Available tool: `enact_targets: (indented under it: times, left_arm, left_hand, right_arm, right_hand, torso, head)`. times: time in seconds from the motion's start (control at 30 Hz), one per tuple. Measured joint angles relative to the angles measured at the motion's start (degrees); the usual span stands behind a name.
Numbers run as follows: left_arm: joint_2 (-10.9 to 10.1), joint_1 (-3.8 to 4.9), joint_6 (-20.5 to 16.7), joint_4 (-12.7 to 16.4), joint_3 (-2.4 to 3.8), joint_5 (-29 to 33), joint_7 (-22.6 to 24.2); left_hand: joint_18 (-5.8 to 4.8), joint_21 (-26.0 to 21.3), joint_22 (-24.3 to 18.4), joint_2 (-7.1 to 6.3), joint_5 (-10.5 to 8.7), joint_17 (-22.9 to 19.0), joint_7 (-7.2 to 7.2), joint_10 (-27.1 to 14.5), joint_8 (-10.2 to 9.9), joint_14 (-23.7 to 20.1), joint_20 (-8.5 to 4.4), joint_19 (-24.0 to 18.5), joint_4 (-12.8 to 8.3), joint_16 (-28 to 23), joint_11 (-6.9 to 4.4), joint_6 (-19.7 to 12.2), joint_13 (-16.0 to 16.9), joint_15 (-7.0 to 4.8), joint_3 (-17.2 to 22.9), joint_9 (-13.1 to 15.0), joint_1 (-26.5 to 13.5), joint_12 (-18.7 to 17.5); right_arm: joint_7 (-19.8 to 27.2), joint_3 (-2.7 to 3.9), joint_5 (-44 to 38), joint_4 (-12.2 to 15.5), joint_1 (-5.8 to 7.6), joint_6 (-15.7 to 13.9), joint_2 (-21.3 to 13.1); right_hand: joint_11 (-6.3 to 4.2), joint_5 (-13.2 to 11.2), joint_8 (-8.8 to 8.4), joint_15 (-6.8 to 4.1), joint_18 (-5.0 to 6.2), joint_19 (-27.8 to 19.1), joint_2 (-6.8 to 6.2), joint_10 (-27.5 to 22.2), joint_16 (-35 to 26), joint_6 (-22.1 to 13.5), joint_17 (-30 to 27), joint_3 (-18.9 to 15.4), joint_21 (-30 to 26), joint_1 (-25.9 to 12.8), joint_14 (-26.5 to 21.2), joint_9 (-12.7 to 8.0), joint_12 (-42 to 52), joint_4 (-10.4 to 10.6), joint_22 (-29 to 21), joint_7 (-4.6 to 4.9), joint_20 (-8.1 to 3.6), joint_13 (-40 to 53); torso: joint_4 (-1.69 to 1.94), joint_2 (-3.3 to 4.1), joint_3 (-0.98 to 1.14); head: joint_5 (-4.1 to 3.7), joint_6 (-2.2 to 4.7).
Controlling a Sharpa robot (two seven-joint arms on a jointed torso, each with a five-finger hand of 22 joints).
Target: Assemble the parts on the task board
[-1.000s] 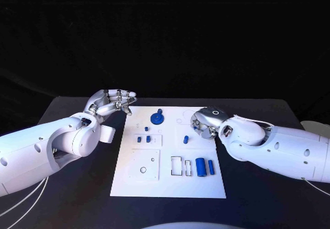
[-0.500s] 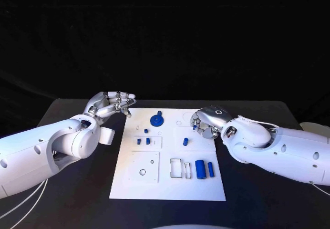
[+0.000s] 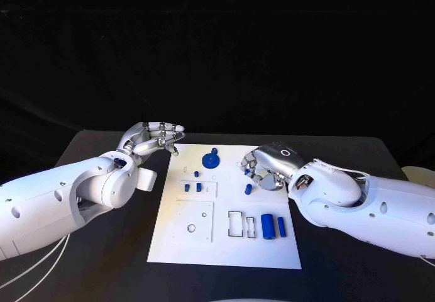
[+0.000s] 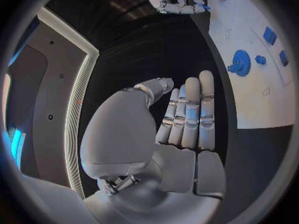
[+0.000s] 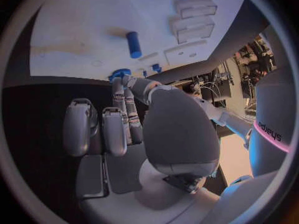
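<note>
The left hand (image 3: 154, 138) hovers over the dark worktop (image 3: 109, 251) just off the far left corner of the task board (image 3: 227, 251), fingers drawn loosely together and holding nothing. Just right of it, on the board, stands a blue gear (image 3: 210, 160), with small blue pegs (image 3: 192, 187) nearer the robot. Farther right, the right hand (image 3: 264, 167) sits over the board's right edge, fingers curled downward; it holds a small blue peg. A short blue peg (image 3: 248, 187) lies just beside its fingertips. Nearer the robot from that hand, a blue cylinder (image 3: 268, 225) and a slimmer blue bar (image 3: 281, 227) lie side by side.
</note>
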Motion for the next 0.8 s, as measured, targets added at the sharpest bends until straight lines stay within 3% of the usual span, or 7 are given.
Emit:
enact_targets:
  times: [0.37, 0.8]
  left_arm:
    - [0.5, -0.01, 0.0, -0.2, 0.00, 0.0, 0.0]
    - [1.1, 0.00, 0.1, -0.2, -0.01, 0.1, -0.1]
  left_hand:
    - [0.00, 0.0, 0.0, 0.00, 0.00, 0.0, 0.00, 0.0, 0.0, 0.0, 0.00, 0.0, 0.0, 0.0, 0.00, 0.0, 0.0, 0.00, 0.0, 0.0, 0.0, 0.0]
    - [-0.01, 0.0, -0.1, 0.00, 0.00, -0.1, 0.00, -0.4, -0.2, 0.0, 0.02, 0.0, 0.0, 0.0, 0.00, -0.4, 0.0, 0.00, 0.0, -0.1, 0.0, 0.0]
  right_arm:
    - [1.8, -0.03, 1.1, 2.1, -1.04, -1.2, 4.7]
    - [3.8, -0.52, 2.8, -0.5, -4.66, -1.3, 9.4]
  right_hand:
    - [0.01, 0.2, -0.05, 0.00, 0.00, 0.0, -0.01, 0.0, 0.0, 0.0, 0.0, 0.0, 0.0, 0.0, 0.0, 0.1, 0.0, 0.0, 0.0, 0.01, 0.00, 0.0]
    - [0.12, 0.3, 0.12, 0.00, 0.00, 0.0, 0.08, 0.1, 0.0, 0.0, 0.0, 0.0, 0.0, -0.4, 0.0, 0.1, -0.2, 0.0, 0.0, 0.02, 0.00, 0.0]
  torso:
    - [0.08, 0.04, -0.15]
    - [0.13, 0.15, -0.15]
  head:
    - [2.42, -0.48]
    - [5.50, -1.69]
